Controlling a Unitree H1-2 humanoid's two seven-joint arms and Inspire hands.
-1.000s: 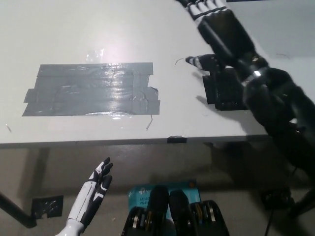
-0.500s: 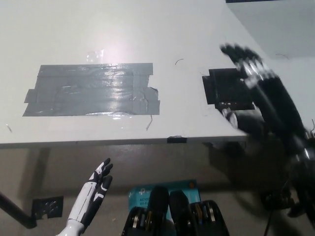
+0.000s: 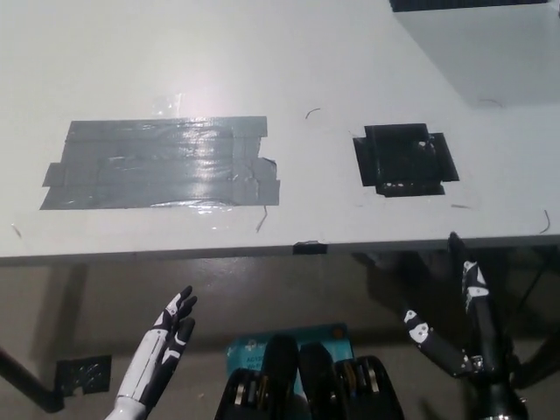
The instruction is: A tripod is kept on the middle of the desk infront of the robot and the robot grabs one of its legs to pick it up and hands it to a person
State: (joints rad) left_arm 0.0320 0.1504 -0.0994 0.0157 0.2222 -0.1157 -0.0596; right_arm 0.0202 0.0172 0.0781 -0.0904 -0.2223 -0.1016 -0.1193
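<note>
- Your left hand (image 3: 164,346) hangs low at the lower left, below the desk's near edge, fingers spread and pointing up, grasping nothing.
- Your right hand (image 3: 461,332) sits at the lower right, also below the desk edge; its fingers are splayed apart and point up toward the desk, with nothing held.
- Between the two hands, on the floor, you can see part of a blue item (image 3: 241,350); its print is too small to read.
- Left of your left hand, a small dark patch (image 3: 83,374) lies on the floor beside a dark desk leg.
- Just above both hands runs the near edge of the white desk (image 3: 289,79), with a small black tab (image 3: 309,248) on that edge, between the hands.
- Beyond your left hand, a wide patch of grey tape (image 3: 162,163) lies flat on the desk, glossy with glare.
- Beyond your right hand, a black taped square (image 3: 404,158) lies flat on the desk, well apart from the grey tape.
- Farther still, up and to the right of your right hand, a grey shadow lies on the desk, with a dark object at its far edge.
- You will not find the tripod anywhere in this view, so I cannot tell you where it is.
</note>
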